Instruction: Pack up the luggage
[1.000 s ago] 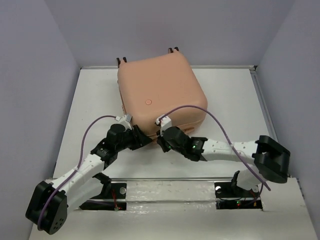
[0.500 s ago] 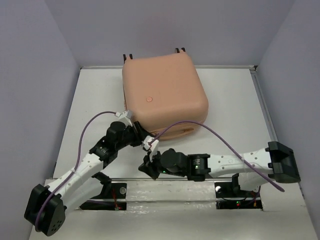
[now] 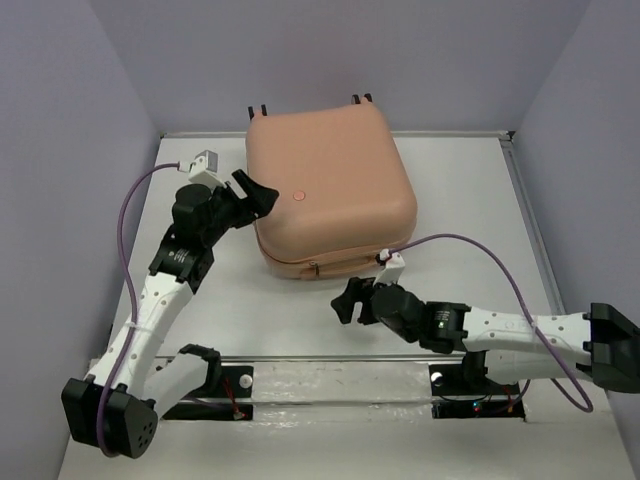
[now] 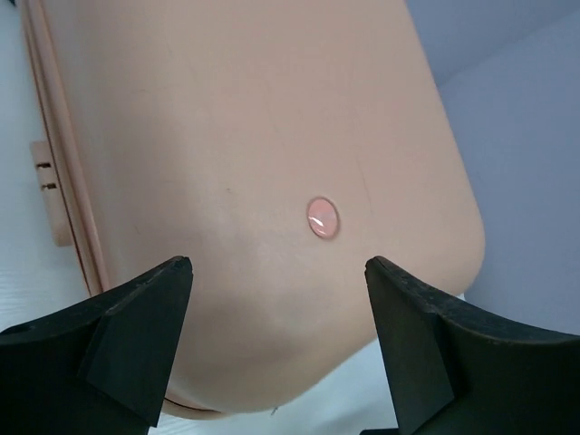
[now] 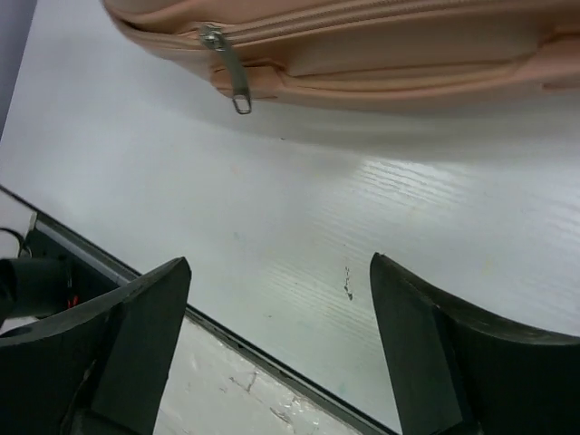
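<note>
Both claws stand spread and empty. The left claw hangs over the left edge of the lid, and the right claw is low over the bare worktop, just in front of the case.

The salmon-pink suitcase lies flat and closed toward the back of the worktop, its caster wheels at the far edge. A small round badge sits on the lid. On the near side the zip looks drawn shut, with the zipper pull dangling near the front left corner. Whether it runs closed all the way round cannot be told.

No loose items are visible outside the case, so the packing appears essentially done – at most a last check of the zip is left.

The worktop is white with a faint grain, edged by a metal rail at the near side. Plain pale-lilac walls enclose it on three sides.
</note>
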You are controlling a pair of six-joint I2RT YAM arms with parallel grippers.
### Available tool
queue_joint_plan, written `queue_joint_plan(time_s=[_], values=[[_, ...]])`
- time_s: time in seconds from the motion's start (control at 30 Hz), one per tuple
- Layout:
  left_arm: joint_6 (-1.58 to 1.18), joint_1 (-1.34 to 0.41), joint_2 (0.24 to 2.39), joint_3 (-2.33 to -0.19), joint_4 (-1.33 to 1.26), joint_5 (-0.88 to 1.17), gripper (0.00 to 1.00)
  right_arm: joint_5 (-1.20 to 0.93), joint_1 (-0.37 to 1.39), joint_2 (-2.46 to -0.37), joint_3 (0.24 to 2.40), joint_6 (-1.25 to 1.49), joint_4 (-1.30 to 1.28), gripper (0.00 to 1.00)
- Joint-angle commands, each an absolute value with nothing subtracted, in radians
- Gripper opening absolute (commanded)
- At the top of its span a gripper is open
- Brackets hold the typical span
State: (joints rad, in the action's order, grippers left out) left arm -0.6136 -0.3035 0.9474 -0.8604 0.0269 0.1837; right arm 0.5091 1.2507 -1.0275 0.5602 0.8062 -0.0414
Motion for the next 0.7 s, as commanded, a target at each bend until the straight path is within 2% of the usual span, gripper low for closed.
queue_joint_plan(time_s=[0.0,0.1,0.2,0.33,0.4,0.53,0.67], values=[[-0.610,-0.223,1.005,-0.900,-0.054,0.215,0.89,0.683,1.226,-1.100,0.575,1.067,0.021,0.87],[-0.627,-0.173,1.052,-0.922,-0.072,0.227,0.91,0.707,1.177,-1.202,0.598,1.190,0.048,0.82],[-0.644,-0.143,1.091,-0.939,-0.090,0.253,0.91,0.724,1.118,-1.255,0.549,1.334,0.159,0.70],[-0.644,-0.143,1.088,-0.919,-0.109,0.276,0.91,0.689,1.049,-1.264,0.483,1.389,0.285,0.67],[-0.637,-0.143,1.080,-0.898,-0.110,0.268,0.91,0.684,1.039,-1.267,0.466,1.361,0.384,0.61],[-0.629,-0.143,1.060,-0.868,-0.112,0.261,0.91,0.692,1.026,-1.267,0.457,1.351,0.405,0.61],[-0.649,-0.143,1.058,-0.850,-0.133,0.273,0.91,0.646,0.961,-1.348,0.482,1.434,0.405,0.65]])
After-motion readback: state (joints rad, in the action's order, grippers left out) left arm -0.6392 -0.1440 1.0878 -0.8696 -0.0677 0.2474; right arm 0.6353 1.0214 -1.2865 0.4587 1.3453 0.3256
